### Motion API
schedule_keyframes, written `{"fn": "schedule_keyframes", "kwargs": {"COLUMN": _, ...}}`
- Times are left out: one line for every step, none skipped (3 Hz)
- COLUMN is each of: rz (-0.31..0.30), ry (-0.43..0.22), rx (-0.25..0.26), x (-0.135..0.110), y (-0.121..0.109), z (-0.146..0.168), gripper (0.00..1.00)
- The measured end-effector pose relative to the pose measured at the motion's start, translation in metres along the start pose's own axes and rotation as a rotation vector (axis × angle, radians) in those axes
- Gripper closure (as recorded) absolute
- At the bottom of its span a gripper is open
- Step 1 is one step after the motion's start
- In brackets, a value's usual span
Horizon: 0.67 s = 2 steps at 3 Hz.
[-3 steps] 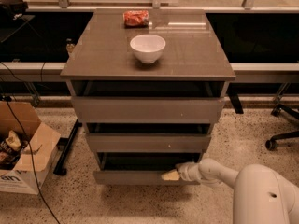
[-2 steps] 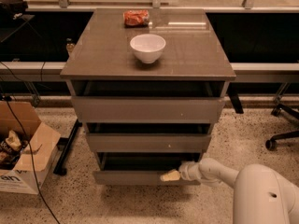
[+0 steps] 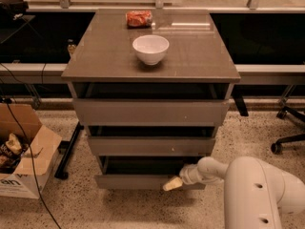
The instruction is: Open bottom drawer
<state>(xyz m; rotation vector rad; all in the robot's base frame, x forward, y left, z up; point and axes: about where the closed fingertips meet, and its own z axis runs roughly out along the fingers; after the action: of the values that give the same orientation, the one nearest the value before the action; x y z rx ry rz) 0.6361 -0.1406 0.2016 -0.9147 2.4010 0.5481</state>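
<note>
The bottom drawer (image 3: 133, 181) is the lowest and narrowest of three flat grey-brown fronts on the cabinet. It stands pulled out a little, with a dark gap above its front. My gripper (image 3: 172, 183) reaches in from the lower right on a white arm and its pale tip lies against the right part of that drawer front, at its top edge. The middle drawer (image 3: 151, 146) and the top drawer (image 3: 150, 112) sit above it.
A white bowl (image 3: 150, 49) and a red packet (image 3: 138, 18) lie on the cabinet top (image 3: 200, 51). An open cardboard box (image 3: 21, 151) with cables stands at the left on the speckled floor. An office chair base (image 3: 288, 140) is at the right.
My gripper has shifted slightly left and down along the bottom drawer's front. The drawer's position looks about the same.
</note>
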Motion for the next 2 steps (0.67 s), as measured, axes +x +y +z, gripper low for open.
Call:
{"fn": "schedule_keyframes", "kwargs": {"rz": -0.116, "ry": 0.126, "rx": -0.057, "x": 0.017, "y": 0.009, "z": -0.006, "gripper": 0.19}}
{"fn": "schedule_keyframes", "kwargs": {"rz": -0.182, "ry": 0.193, "rx": -0.113, "x": 0.031, "y": 0.017, "z": -0.011, "gripper": 0.42}}
